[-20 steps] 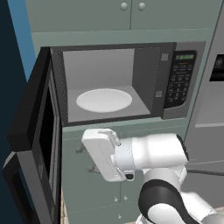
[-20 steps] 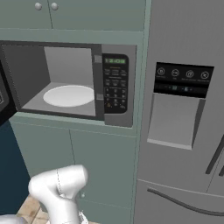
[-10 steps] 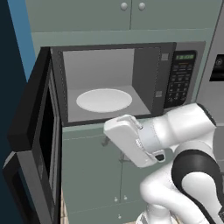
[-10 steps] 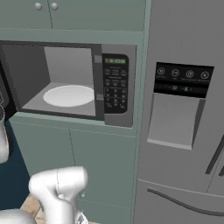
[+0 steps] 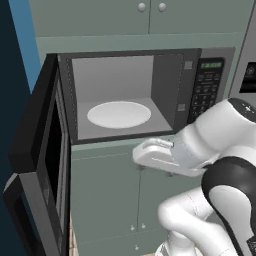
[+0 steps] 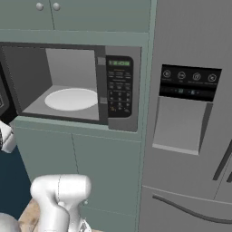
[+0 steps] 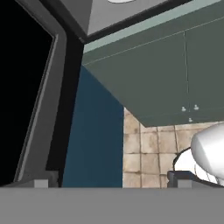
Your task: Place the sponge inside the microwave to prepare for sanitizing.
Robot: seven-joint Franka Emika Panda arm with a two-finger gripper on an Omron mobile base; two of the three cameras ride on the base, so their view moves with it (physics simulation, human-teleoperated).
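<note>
While the microwave (image 5: 135, 97) stood open in its recess among pale green cabinets (image 5: 105, 195), a grey refrigerator (image 6: 190, 113) with a dark dispenser panel (image 6: 191, 82) stood just to its right, at three o'clock in the right base view. Beige floor tiles (image 7: 146, 153) showed below the cabinet doors in the hand view, beside a dark blue wall (image 7: 98, 140).

The microwave was wide and black-fronted, its long axis running side to side. Its door (image 5: 42, 165), grey-trimmed with a dark window, swung out toward nine o'clock in the left base view. The pale grey cavity faced the robot and held a round white plate (image 5: 119, 114) lying flat on its floor. The keypad (image 6: 119, 88) with its green display sat at the right end.

The sponge could not be made out anywhere. The gripper (image 7: 111, 180) showed two dark fingertips (image 7: 41, 182) set wide apart with nothing between them, pointing down at the floor below the cabinet.
</note>
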